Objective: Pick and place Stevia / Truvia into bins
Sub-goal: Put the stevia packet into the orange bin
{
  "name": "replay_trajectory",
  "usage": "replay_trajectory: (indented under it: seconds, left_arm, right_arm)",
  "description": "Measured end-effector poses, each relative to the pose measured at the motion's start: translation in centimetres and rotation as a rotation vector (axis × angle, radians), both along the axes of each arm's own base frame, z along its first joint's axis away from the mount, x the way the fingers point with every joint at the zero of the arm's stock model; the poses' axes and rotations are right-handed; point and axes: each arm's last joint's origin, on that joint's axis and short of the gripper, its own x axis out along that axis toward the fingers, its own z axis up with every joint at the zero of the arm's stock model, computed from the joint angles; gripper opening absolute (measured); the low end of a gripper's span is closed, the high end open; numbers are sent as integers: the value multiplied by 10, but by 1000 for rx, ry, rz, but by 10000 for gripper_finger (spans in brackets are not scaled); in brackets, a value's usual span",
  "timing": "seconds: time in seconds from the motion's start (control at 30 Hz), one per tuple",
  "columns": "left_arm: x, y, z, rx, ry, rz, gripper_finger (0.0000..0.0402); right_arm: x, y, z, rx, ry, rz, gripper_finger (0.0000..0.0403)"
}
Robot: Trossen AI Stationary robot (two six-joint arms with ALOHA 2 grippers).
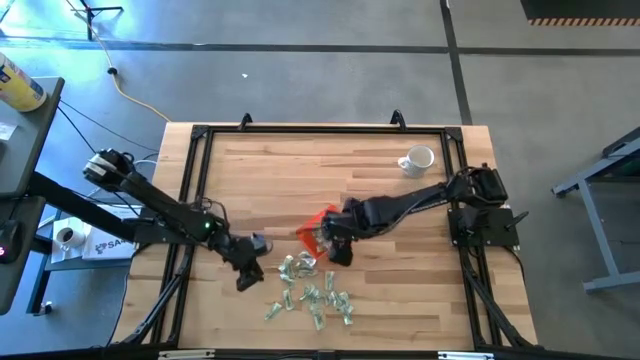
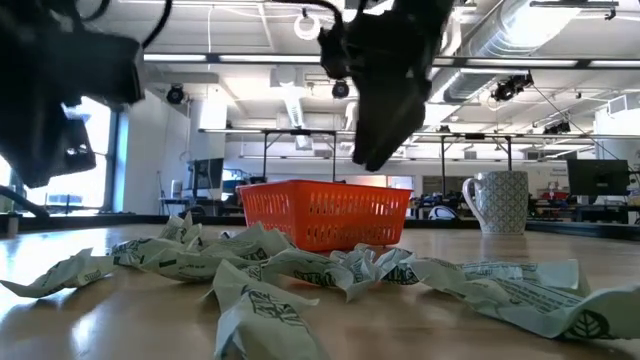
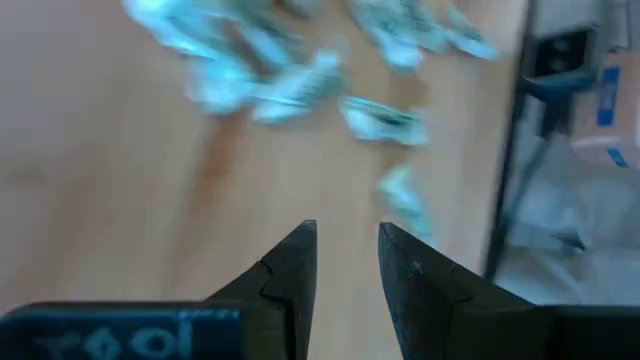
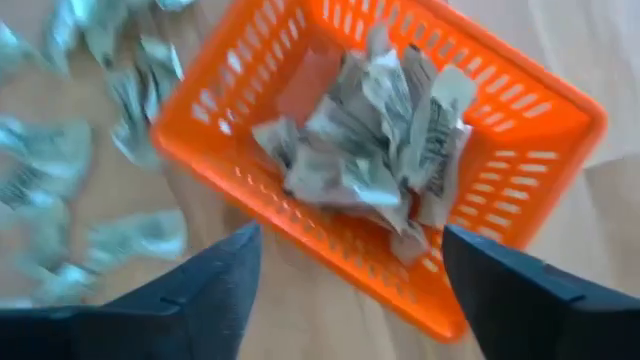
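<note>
Many crumpled pale green and white Stevia / Truvia sachets [image 1: 312,295] lie scattered flat on the wooden table near its front edge. Several more sachets [image 4: 375,130] lie heaped inside the orange bin [image 1: 312,228], which stands on the table just beyond the pile. My right gripper [image 4: 350,250] hangs wide open above the bin's near wall, pointing steeply down, with nothing between its fingers. My left gripper [image 3: 347,240] hovers to the left of the pile, slanting down toward it, its fingers a narrow gap apart and holding nothing.
A white mug [image 1: 418,160] stands at the table's far right. A black frame [image 1: 195,140] runs around the tabletop's edges. Bare wood lies across the table's far half and to the left of the pile.
</note>
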Motion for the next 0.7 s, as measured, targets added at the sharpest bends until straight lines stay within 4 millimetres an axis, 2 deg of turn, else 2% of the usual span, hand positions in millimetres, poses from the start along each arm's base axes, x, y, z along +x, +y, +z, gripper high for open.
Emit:
replay_trajectory:
  seconds: [0.13, 0.3, 0.5, 0.7]
  left_arm:
    - [3, -34, 19, 50, 12, 69, 126]
    - [16, -69, 36, 75, 99, 239, 100]
    - [36, -93, 18, 106, 408, 406, 110]
    - [61, -114, 9, 20, 467, 543, 171]
  right_arm:
    - [-12, 19, -2, -102, 73, 106, 317]
    - [-24, 25, -11, -169, 130, 186, 318]
    - [-56, 28, -21, -172, 161, 191, 319]
    - [-96, 25, -20, -135, 129, 108, 319]
